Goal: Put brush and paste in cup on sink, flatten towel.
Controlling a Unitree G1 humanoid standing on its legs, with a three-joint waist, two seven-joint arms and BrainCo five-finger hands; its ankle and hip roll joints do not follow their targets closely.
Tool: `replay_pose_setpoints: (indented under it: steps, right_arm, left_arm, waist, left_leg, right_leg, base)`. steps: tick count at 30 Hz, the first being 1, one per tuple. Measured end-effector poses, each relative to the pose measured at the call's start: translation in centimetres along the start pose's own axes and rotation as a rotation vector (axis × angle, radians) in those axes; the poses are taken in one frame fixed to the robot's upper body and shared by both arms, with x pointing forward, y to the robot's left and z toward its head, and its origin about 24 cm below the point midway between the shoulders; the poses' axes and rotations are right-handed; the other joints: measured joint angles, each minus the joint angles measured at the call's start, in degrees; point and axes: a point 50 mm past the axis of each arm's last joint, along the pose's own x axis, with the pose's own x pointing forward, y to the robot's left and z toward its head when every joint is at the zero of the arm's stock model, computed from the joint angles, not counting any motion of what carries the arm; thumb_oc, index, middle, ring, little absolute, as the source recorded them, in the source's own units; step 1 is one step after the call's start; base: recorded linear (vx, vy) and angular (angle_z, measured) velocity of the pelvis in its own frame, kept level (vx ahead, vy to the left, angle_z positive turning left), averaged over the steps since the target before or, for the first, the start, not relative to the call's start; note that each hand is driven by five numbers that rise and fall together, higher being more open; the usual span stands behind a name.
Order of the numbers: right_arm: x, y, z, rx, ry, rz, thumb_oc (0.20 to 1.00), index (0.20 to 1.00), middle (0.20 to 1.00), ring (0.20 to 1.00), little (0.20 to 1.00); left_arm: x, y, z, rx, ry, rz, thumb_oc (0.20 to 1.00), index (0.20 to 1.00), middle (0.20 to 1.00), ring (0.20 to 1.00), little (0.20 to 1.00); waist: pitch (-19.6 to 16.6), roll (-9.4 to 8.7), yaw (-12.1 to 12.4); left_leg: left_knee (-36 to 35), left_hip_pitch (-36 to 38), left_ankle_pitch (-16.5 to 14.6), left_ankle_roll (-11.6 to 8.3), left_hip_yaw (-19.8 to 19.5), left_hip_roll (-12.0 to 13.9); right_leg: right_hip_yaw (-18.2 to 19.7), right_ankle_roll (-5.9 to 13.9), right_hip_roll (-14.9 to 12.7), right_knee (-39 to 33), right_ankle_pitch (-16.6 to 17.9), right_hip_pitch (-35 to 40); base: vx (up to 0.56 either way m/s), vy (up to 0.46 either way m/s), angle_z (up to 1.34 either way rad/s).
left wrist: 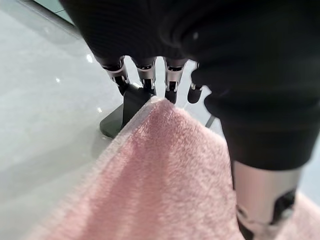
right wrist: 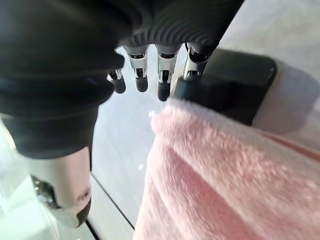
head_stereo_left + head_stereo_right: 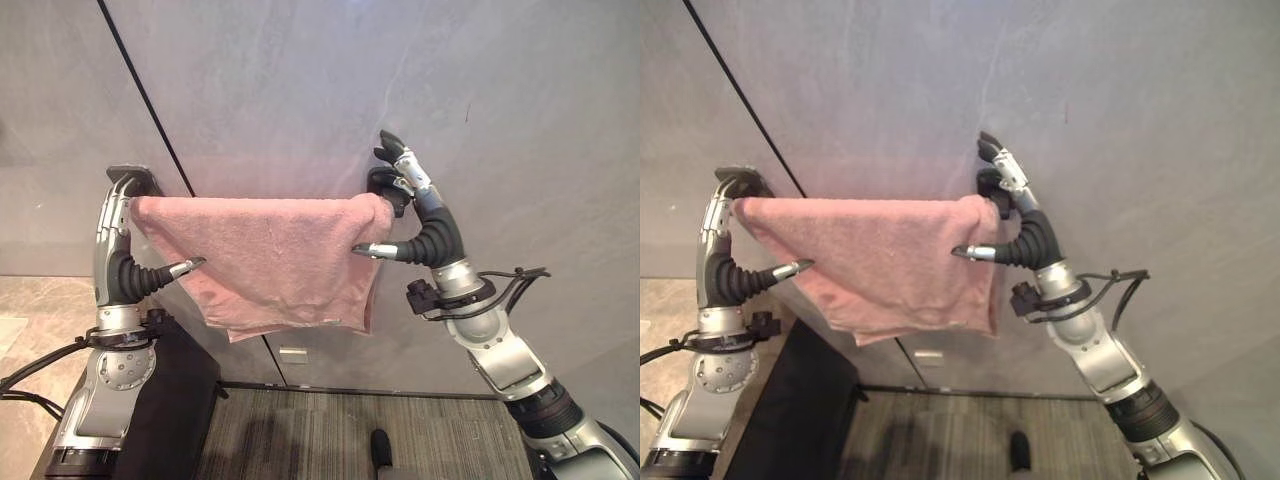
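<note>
A pink towel (image 3: 270, 255) is seen draped over a wall rail, its long axis running level along the grey wall (image 3: 400, 80) between two dark brackets. The left bracket (image 3: 135, 178) sits at the towel's left end, the right bracket (image 3: 385, 185) at its right end. The cloth hangs down in a doubled fold, its lower edge slanting, longer toward the right corner.

The left hand (image 3: 115, 235) is held at the towel's left end, fingers straight and reaching up to the bracket, thumb spread out across the front of the cloth; nothing is gripped. The right hand (image 3: 425, 225) is placed likewise at the towel's right end, fingers extended up past the bracket, thumb pointing toward the cloth, nothing clasped.

The towel is judged soft, light and limp, likely to bunch rather than slide cleanly. It would best be taken along its top edge near each end and drawn outward along the rail.
</note>
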Motion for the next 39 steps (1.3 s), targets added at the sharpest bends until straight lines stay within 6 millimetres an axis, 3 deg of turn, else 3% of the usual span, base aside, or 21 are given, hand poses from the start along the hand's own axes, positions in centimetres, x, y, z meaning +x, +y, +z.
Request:
replay_pose_setpoints:
  steps: [5,11,12,15,16,18,19,22,27,33,35,39]
  right_arm:
    - [-0.4,-0.9,0.0,-0.002,0.011,-0.051,1.0,1.0,1.0,1.0,1.0]
    - [-2.2,-3.5,1.0,-0.115,-0.003,-0.186,1.0,1.0,1.0,1.0,1.0]
    - [-3.7,-5.0,1.4,-0.177,0.014,-0.264,1.0,1.0,1.0,1.0,1.0]
    - [-5.9,-6.5,2.5,-0.284,0.025,-0.345,1.0,1.0,1.0,1.0,1.0]
    - [-6.9,-7.7,4.2,-0.348,-0.012,-0.412,1.0,1.0,1.0,1.0,1.0]
    - [-6.8,-7.9,5.5,-0.354,-0.09,-0.446,1.0,1.0,1.0,1.0,1.0]
    - [-6.4,-7.3,5.6,-0.315,-0.13,-0.436,1.0,1.0,1.0,1.0,1.0]
    - [-6.6,-6.6,4.8,-0.312,-0.095,-0.394,1.0,1.0,1.0,1.0,1.0]
    - [-9.2,-6.7,1.6,-0.363,0.134,-0.316,1.0,1.0,1.0,1.0,1.0]
    - [-12.4,-6.8,-1.4,-0.393,0.367,-0.263,1.0,1.0,1.0,1.0,1.0]
    - [-15.4,-6.8,-3.4,-0.412,0.545,-0.221,1.0,1.0,1.0,1.0,1.0]
    - [-16.5,-6.7,-4.3,-0.432,0.618,-0.205,1.0,1.0,1.0,1.0,1.0]
  left_arm:
    - [0.1,0.1,0.6,-0.042,-0.008,0.037,1.0,1.0,1.0,1.0,1.0]
    - [-0.8,0.6,1.6,-0.101,-0.01,0.087,1.0,1.0,1.0,1.0,1.0]
    - [-1.4,1.5,2.4,-0.134,-0.026,0.145,1.0,1.0,1.0,1.0,1.0]
    - [-1.9,2.9,3.4,-0.166,-0.052,0.23,1.0,1.0,1.0,1.0,1.0]
    - [-2.1,5.1,5.2,-0.15,-0.133,0.315,1.0,1.0,1.0,1.0,1.0]
    - [-2.1,6.4,6.5,-0.156,-0.219,0.391,1.0,1.0,1.0,1.0,1.0]
    - [-2.0,6.1,6.5,-0.179,-0.233,0.398,1.0,1.0,1.0,1.0,1.0]
    - [-2.8,5.5,5.1,-0.155,-0.151,0.358,1.0,1.0,1.0,1.0,1.0]
    - [-5.2,4.9,1.4,-0.144,0.086,0.344,1.0,1.0,1.0,1.0,1.0]
    - [-7.1,3.7,0.0,-0.196,0.223,0.286,1.0,1.0,1.0,1.0,1.0]
    - [-8.8,1.9,-1.6,-0.197,0.345,0.186,1.0,1.0,1.0,1.0,1.0]
    - [-9.8,1.1,-2.5,-0.207,0.413,0.16,1.0,1.0,1.0,1.0,1.0]
  waist:
    - [1.09,-0.67,-0.15]
    - [1.8,-0.73,-0.34]
    - [2.31,-0.4,-0.76]
    - [2.85,0.1,-1.73]
    - [3.35,0.15,-2.04]
    - [3.3,0.39,-2.89]
    - [3.24,0.45,-3.13]
    - [3.37,0.2,-3.05]
    - [3.48,0.05,-2.84]
    - [3.76,-0.34,-2.77]
    - [4.11,-0.33,-2.44]
    - [4.26,-0.4,-2.64]
  left_leg:
    - [0.0,0.77,-0.02,0.04,0.01,0.08]
    - [-0.01,0.67,-0.22,0.33,0.02,0.08]
    - [0.0,0.64,-0.27,0.4,0.0,0.06]
    - [-0.02,0.62,-0.4,0.58,0.01,0.09]
    - [-0.03,0.45,-0.42,0.57,0.0,0.0]
    - [-0.03,0.54,-0.45,0.57,0.06,-0.04]
    - [-0.04,0.49,-0.53,0.64,0.2,-0.07]
    - [-0.02,-1.1,-0.07,0.04,0.3,-0.07]
    - [-0.01,-1.25,-0.05,0.0,0.09,0.02]
    - [-0.01,-1.26,-0.09,0.08,-0.07,0.05]
    - [-0.01,-1.28,-0.1,0.08,-0.09,0.08]
    - [-0.02,-1.24,-0.1,0.1,-0.18,0.12]
  right_leg:
    - [-0.03,-0.01,0.02,0.0,-0.02,0.82]
    - [-0.04,0.05,-0.01,0.0,-0.22,0.73]
    - [-0.03,0.04,-0.03,0.01,-0.23,0.71]
    - [-0.06,-0.01,0.05,0.01,-0.36,0.67]
    - [0.1,-0.01,0.04,0.01,-0.35,0.39]
    - [0.19,-0.01,-0.03,0.01,-0.34,0.48]
    - [0.35,0.05,0.01,0.01,-0.32,0.26]
    - [0.45,0.12,0.07,0.01,0.13,-1.42]
    - [0.11,-0.01,0.04,0.02,0.22,-1.4]
    - [-0.18,0.03,-0.07,0.01,0.02,-1.25]
    - [-0.2,0.03,-0.07,0.01,0.02,-1.27]
    - [-0.29,0.03,-0.06,0.01,0.01,-1.17]
  base:
    - [0.0,0.0,0.0]
    - [-0.01,-0.004,0.0]
    - [0.01,-0.01,-0.03]
    - [0.01,0.0,0.0]
    - [-0.01,-0.009,-0.04]
    - [-0.02,-0.007,-0.05]
    - [-0.03,-0.003,-0.05]
    - [-0.01,-0.001,-0.02]
    - [0.0,-0.003,0.01]
    - [0.0,-0.002,0.01]
    - [0.0,0.0,0.0]
    - [0.0,0.0,0.0]
